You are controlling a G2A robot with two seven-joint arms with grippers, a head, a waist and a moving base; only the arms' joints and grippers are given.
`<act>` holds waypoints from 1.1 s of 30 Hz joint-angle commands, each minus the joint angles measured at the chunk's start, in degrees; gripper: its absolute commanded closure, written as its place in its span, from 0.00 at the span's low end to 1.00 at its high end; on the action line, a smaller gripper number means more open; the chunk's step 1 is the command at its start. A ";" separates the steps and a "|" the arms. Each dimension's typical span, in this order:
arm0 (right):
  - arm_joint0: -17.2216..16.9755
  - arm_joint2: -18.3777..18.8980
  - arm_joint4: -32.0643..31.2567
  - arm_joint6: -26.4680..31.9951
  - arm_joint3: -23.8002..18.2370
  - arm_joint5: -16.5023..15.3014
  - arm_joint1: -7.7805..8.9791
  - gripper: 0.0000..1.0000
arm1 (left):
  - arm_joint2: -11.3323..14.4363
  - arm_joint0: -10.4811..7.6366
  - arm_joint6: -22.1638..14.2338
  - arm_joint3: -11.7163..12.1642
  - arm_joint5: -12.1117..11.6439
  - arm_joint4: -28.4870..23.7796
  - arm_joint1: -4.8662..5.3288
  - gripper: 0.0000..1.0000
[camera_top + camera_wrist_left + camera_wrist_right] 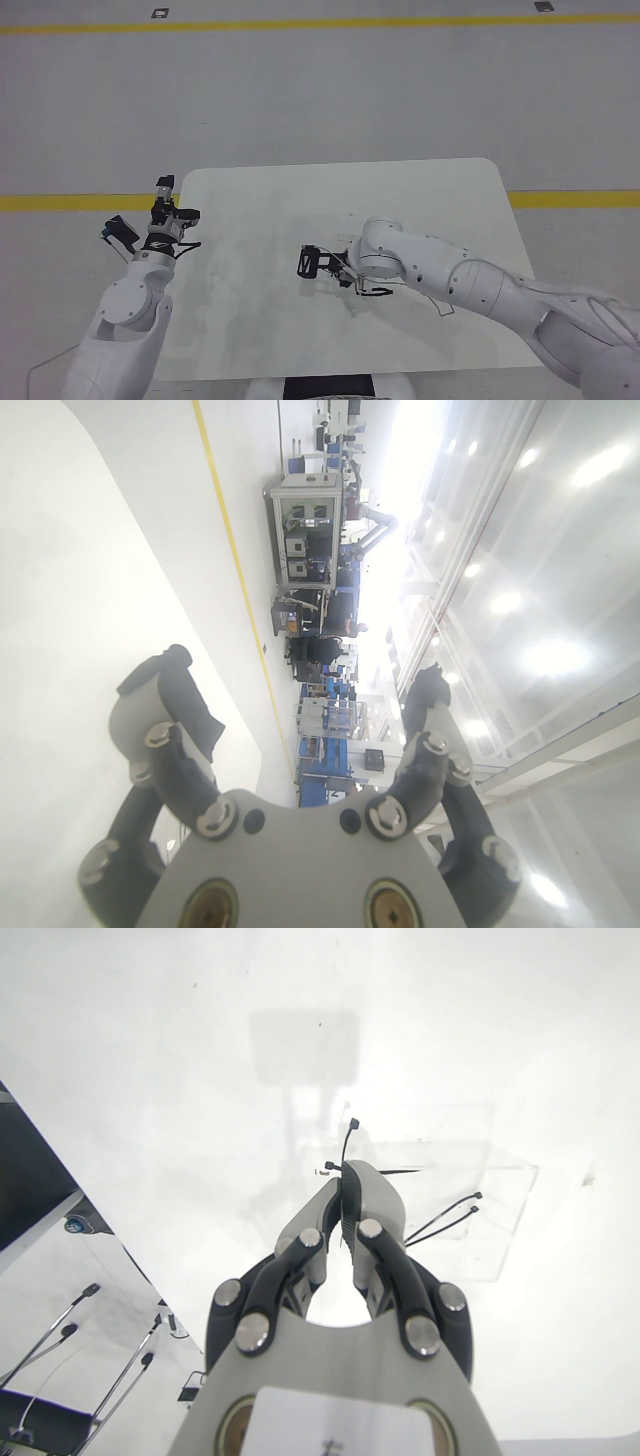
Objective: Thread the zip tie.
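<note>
My right gripper [341,1178] is shut on a black zip tie [348,1140] low over the white table [300,200]. The tie's strap runs up out of the fingertips and ends in its small square head. A second small black head [328,1165] lies just beside the fingertips, and I cannot tell whether it belongs to the same tie. In the top view the right gripper [335,270] is over the middle of the table. My left gripper [300,685] is open and holds nothing. It stands at the table's left edge [172,200], well apart from the tie.
A clear shallow tray [500,1208] lies on the table beside the right gripper, with two spare black zip ties [445,1218] in it. Another thin black strap [400,1172] lies by its near rim. A yellow floor line [320,22] runs beyond the table.
</note>
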 commanded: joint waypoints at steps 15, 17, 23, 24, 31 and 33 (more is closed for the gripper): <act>-0.57 0.00 0.16 -0.22 1.21 0.00 -0.77 1.00 | 0.00 0.00 0.00 0.00 0.00 0.00 0.00 0.00; -0.59 0.00 0.12 -0.04 1.27 0.00 -0.82 1.00 | 0.00 0.00 0.00 0.00 0.00 0.00 0.00 0.00; -0.80 0.00 0.15 0.31 1.66 0.00 -1.12 1.00 | 0.00 0.00 0.00 0.00 0.00 0.00 0.00 0.00; -0.82 0.00 0.13 0.20 1.73 0.00 -1.15 1.00 | 0.00 0.00 0.00 0.00 0.00 0.00 0.00 0.00; -1.18 0.00 -0.18 0.07 2.35 0.00 -1.49 1.00 | 0.00 0.00 0.00 0.00 0.00 0.00 0.00 0.00; -1.24 0.00 -0.24 0.22 2.56 0.00 -1.65 1.00 | 0.00 0.00 0.00 0.00 0.00 0.00 0.00 0.00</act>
